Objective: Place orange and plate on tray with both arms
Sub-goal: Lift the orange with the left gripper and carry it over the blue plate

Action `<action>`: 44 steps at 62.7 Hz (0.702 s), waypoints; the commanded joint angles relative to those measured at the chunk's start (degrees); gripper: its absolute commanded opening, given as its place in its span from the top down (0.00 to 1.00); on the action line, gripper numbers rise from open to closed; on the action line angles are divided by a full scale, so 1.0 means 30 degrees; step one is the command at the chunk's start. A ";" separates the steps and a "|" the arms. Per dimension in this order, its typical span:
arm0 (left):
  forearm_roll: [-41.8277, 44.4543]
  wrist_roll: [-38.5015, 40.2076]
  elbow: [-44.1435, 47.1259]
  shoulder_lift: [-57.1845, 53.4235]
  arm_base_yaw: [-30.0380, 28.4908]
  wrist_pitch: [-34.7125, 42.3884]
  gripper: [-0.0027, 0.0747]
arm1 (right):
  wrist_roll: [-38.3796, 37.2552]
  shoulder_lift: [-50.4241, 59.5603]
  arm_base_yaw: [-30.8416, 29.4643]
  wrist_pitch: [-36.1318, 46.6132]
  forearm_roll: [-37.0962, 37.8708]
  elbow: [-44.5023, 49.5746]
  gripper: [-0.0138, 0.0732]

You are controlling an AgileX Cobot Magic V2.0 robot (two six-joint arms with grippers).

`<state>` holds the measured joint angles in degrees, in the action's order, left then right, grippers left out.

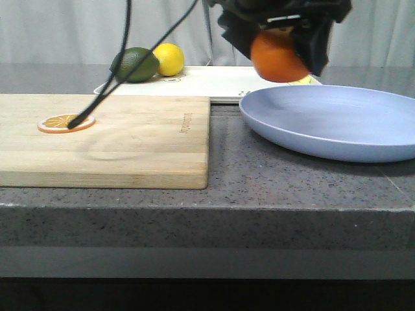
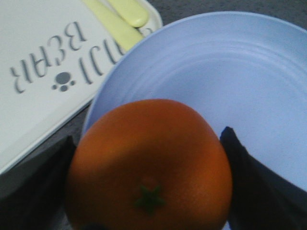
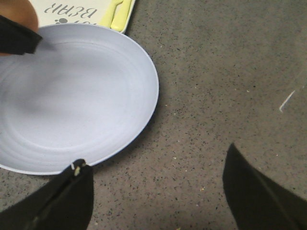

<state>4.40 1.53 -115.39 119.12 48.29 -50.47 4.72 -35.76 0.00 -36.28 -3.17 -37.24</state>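
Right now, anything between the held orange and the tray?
Nothing visible blocks it. The left gripper holds the orange in the air over the plate's far edge, beside the tray. Pale yellow utensils occupy that tray corner.

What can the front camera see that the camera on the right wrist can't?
Only the front view shows the wooden cutting board with an orange slice, plus a lemon and a green fruit on the tray. Only the right wrist view shows the open right gripper above bare counter. Both show the plate, the tray and the orange held by the left gripper.
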 commanded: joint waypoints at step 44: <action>-0.0820 -0.0017 -0.3651 0.1777 0.1429 0.0576 0.20 | 0.0213 -0.0099 -0.0090 0.1507 0.0219 -0.0648 0.19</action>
<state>3.30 1.44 -124.06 128.54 51.97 -51.84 4.72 -35.76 0.00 -36.28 -3.17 -37.24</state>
